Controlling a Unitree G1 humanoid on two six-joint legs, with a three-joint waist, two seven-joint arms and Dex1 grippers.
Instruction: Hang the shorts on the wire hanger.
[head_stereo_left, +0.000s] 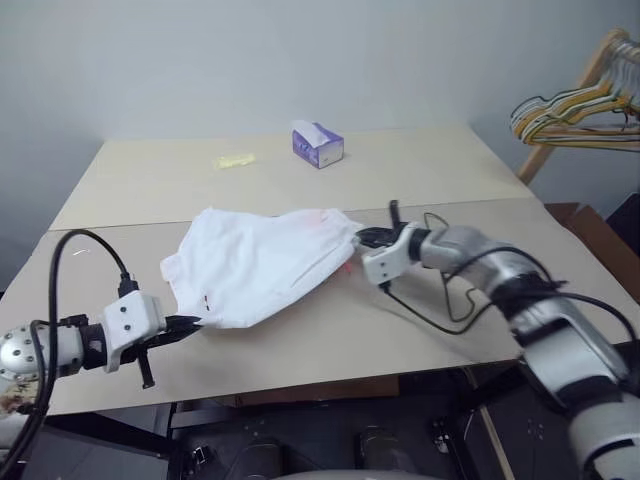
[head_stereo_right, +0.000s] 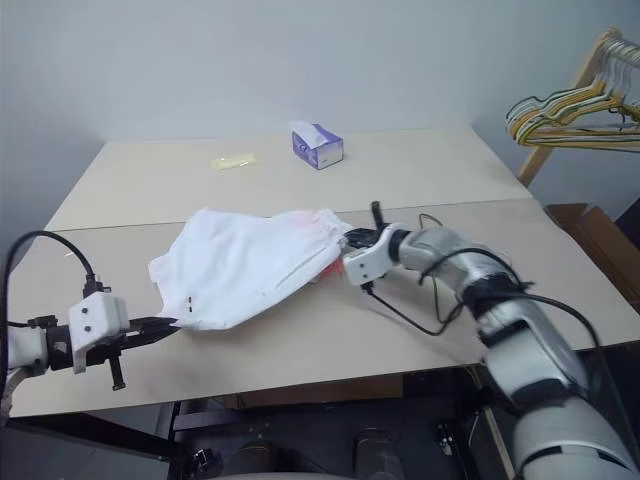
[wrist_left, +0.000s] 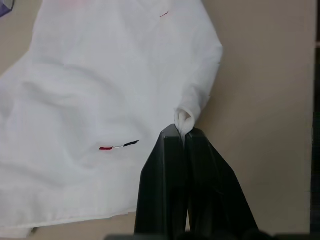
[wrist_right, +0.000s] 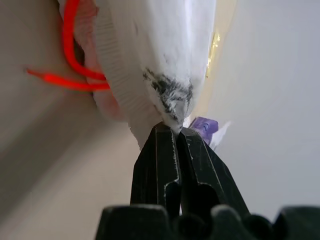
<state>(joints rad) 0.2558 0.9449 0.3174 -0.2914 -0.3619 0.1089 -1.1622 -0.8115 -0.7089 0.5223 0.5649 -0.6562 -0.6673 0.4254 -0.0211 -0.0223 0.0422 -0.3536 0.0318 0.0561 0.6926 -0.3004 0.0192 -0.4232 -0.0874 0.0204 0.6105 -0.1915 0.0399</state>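
Wrist views: left gripper (wrist_left: 181, 134) pinches the soft white shorts' (wrist_left: 95, 90) hem; right gripper (wrist_right: 171, 131) pinches their ribbed waistband.

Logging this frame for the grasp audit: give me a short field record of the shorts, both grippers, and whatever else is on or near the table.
shorts: white, spread on the table, pinched at both ends
left gripper: shut on a fold at the shorts' hem edge
right gripper: shut on the shorts' waistband end, red cord beside it
tissue box: purple, far side of the table, apart from the shorts
yellow scrap: on the table left of the tissue box
hangers: yellow and green bunch on a wooden rack, beyond the table's right edge
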